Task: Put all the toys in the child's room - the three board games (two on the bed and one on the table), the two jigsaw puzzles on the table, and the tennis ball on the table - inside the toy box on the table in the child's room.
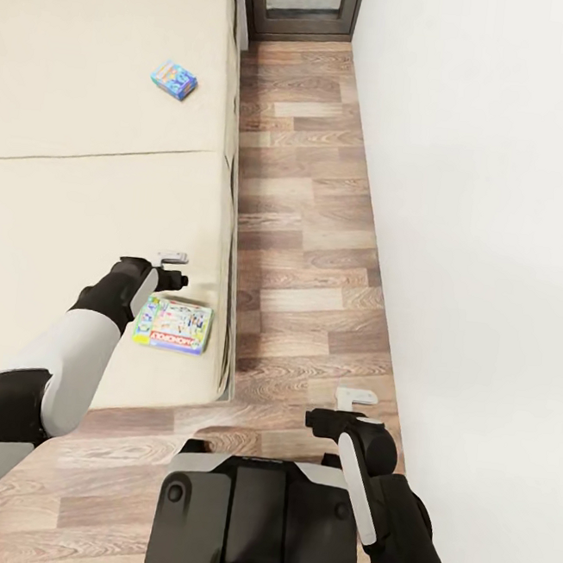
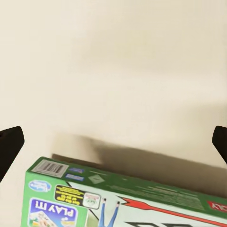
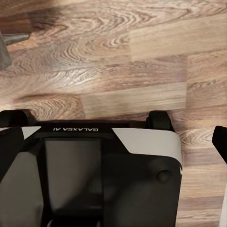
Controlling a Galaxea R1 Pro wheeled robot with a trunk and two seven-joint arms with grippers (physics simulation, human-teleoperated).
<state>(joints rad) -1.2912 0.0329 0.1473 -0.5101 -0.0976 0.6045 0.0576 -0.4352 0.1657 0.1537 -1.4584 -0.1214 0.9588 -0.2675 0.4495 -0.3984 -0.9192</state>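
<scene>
Left end effector (image 1: 172, 268) hovers over the bed (image 1: 66, 189), fingers spread wide, nothing between them. Green board game (image 1: 173, 325) lies flat just at its 6 o'clock, near the bed's edge. In the left wrist view the box (image 2: 118, 201) sits off-centre, only one long edge between the fingertips. I'd pull back toward the box, centre on it, drop and pinch across the short side. Second board game (image 1: 174, 79) sits further up the bed at 12 o'clock. Right end effector (image 1: 346, 410) hangs spread over the floor (image 1: 304, 232), empty.
</scene>
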